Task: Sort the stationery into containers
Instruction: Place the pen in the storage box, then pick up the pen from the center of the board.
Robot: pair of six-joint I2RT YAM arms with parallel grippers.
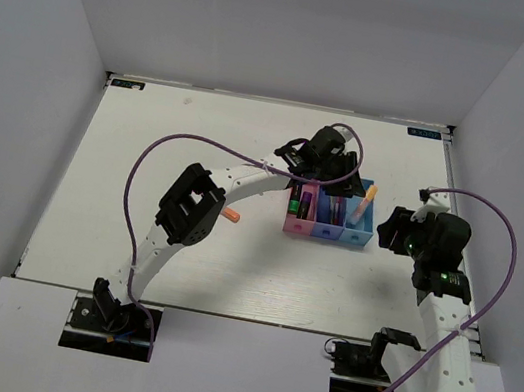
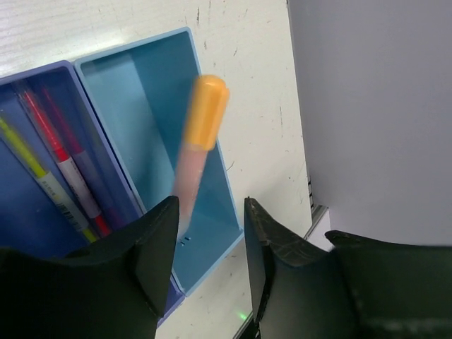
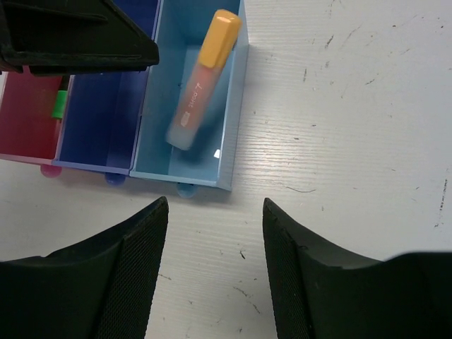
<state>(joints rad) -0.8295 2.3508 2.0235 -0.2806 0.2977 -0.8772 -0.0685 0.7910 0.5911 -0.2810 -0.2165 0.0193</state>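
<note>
Orange cap, pale pink barrel: the highlighter (image 3: 205, 85) is dropping slanted into the cyan bin (image 3: 236, 134), with its cap end clear of the far rim and its tail down near the bin floor. The tail is blurred in both wrist views, so it has not settled yet.

Left pincer (image 2: 210, 244): directly above the cyan bin, jaws apart, bin floor visible through the gap, nothing clamped. The highlighter's tail passes behind one finger, and you cannot tell whether they touch.

Right pincer (image 3: 215, 268): just beside the bins, over bare table (image 3: 353, 141), jaws wide, empty.

Other contents: thin pens (image 2: 67, 166) lie lengthwise in the blue-purple bin (image 3: 106, 127). The pink bin (image 3: 28, 120) shows a green-marked marker (image 3: 60, 106), mostly hidden. A second short orange highlighter (image 1: 230, 215) lies on the table, well apart from the bins and beside the left arm.

Handling, as a judgement: these are light, stiff plastic tubes with smooth round barrels.
- Expect them to roll on the table and to swivel in a shallow pinch.
- Take the one on the table across mid-barrel, with the jaws square to its length.
- Avoid the cap, which may pull off.
- They are not fragile, so a modest squeeze suffices.
- Release low and in line with the bin's long side, or it may end up propped on the rim.
</note>
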